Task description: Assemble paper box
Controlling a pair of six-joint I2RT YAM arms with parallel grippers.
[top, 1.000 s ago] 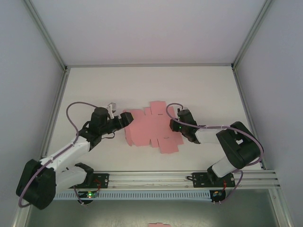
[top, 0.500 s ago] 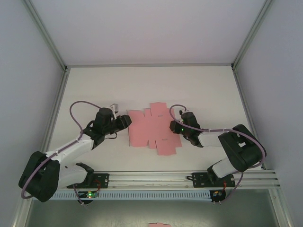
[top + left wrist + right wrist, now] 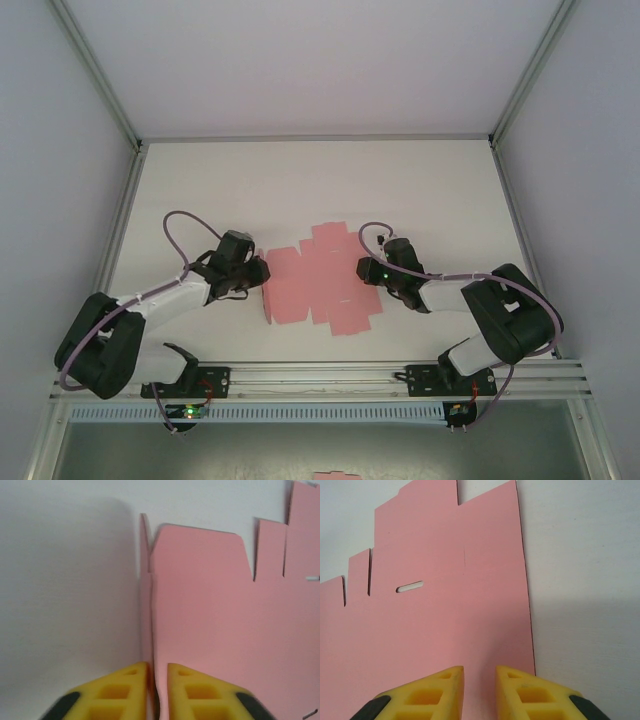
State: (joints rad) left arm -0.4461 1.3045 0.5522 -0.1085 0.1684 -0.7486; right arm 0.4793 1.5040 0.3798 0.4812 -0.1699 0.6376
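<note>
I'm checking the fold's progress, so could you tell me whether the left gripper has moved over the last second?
Yes. The left gripper has come nearer the aluminium rail, folding the paper box edge up.

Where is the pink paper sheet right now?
In the top view, the pink paper sheet lies mostly flat mid-table, between the left pincer at its left edge and the right pincer over its right part.
</note>
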